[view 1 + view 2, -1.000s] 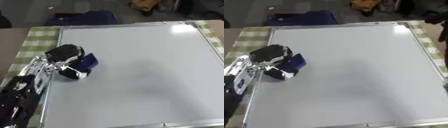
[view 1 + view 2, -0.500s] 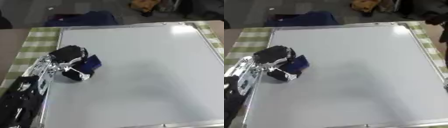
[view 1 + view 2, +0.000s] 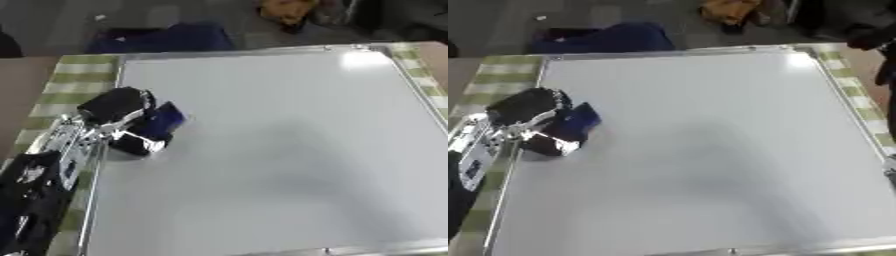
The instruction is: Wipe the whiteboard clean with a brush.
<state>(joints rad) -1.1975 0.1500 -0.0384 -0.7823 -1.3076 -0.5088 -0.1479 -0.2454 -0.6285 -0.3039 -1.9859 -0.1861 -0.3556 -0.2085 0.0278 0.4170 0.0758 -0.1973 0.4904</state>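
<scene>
A large whiteboard (image 3: 289,145) with a silver frame fills most of the table; its surface looks plain white with no marks I can make out. My left hand (image 3: 118,117) is over the board's left edge, fingers curled round a dark blue brush (image 3: 159,121) that rests on the white surface. The black and silver left arm runs down to the lower left corner. My right hand shows in part at the right edge of the right eye view.
A green and white checked cloth (image 3: 66,82) lies under the board and shows along its left and right sides. Beyond the far edge lie a dark blue bundle (image 3: 162,37) and an orange thing (image 3: 284,10) on the floor.
My left hand with the brush has shifted a little to the left and away from me on the board. The camera has stayed still.
</scene>
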